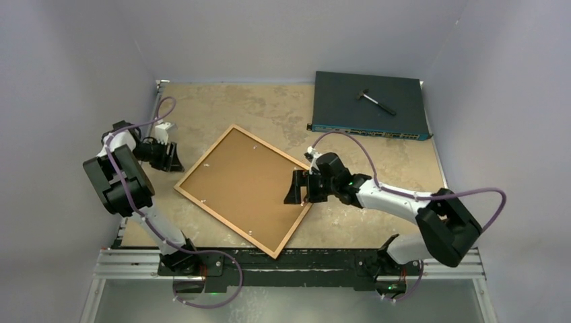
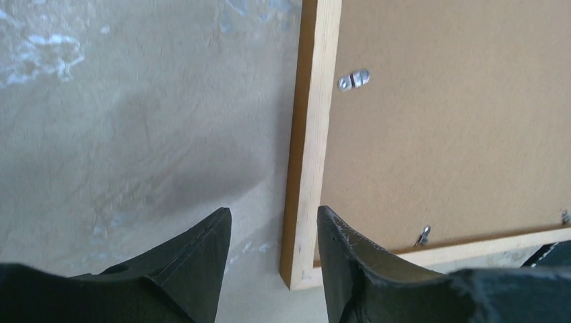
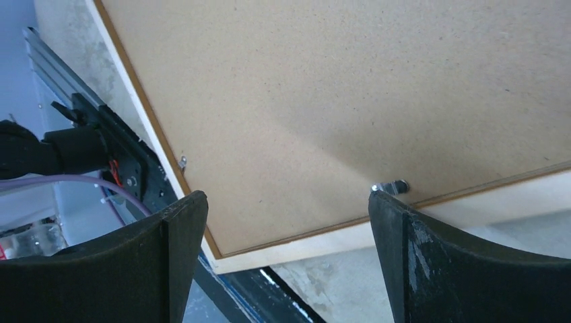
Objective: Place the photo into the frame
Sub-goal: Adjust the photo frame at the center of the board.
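- A large, thin, rectangular orange-brown wooden frame (image 1: 205,157) lay flat on the worn tan table (image 1: 283,101), turned diagonally between the two arms; its nearest corner reached the dark rail at the table's near edge.
- A plain brown backing board (image 1: 242,185) filled the frame's opening and faced up; small metal clips (image 2: 353,79) sat along the inner edge of the wood; one more clip (image 3: 390,186) showed in the right wrist view.
- The left gripper (image 1: 168,156) hung over bare table just beside the frame's left corner, apart from the wood; in its own view its two dark fingers (image 2: 202,256) stood partly spread with a clear gap between them, and nothing was gripped; the pale rail of the frame (image 2: 306,148) showed on the table beyond that gap.
- The right gripper (image 1: 294,187) was over the frame's right edge, its jaws spread wide; in the right wrist view the gap (image 3: 286,198) held nothing, and the board and the frame's rail (image 3: 303,245) lay beneath it; whether a fingertip touched the frame could not be told.
- A dark, flat, rectangular electronics box (image 1: 350,101) sat at the far right of the table, well apart from the frame; a small hammer-like tool (image 1: 376,101) lay on its lid.
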Controlling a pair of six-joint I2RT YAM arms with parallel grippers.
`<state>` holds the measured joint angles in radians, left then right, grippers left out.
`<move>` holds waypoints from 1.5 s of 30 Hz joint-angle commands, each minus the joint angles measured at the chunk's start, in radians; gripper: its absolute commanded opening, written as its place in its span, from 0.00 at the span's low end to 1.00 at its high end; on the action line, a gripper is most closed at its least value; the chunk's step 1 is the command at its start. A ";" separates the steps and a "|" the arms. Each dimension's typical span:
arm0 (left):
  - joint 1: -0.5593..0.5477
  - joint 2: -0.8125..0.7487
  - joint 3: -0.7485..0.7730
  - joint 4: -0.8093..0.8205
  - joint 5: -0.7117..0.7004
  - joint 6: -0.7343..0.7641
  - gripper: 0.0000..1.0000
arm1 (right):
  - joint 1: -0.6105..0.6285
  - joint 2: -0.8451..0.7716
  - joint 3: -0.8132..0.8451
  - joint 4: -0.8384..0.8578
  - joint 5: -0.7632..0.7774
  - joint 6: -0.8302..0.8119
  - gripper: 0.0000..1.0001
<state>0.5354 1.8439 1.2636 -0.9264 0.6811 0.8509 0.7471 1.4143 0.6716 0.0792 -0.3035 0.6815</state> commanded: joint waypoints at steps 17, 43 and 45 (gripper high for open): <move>-0.119 0.091 -0.018 0.158 0.029 -0.120 0.16 | -0.130 -0.068 -0.092 -0.045 0.055 0.042 0.95; -0.033 -0.050 -0.303 -0.096 -0.015 0.220 0.00 | -0.207 0.244 0.349 -0.071 0.261 -0.162 0.94; -0.034 -0.025 -0.275 -0.117 -0.006 0.216 0.00 | -0.204 0.141 0.359 -0.078 0.375 -0.169 0.94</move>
<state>0.5232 1.7508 1.0222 -0.9283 0.7296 0.9852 0.5236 1.7199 0.9691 0.0250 -0.1116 0.5423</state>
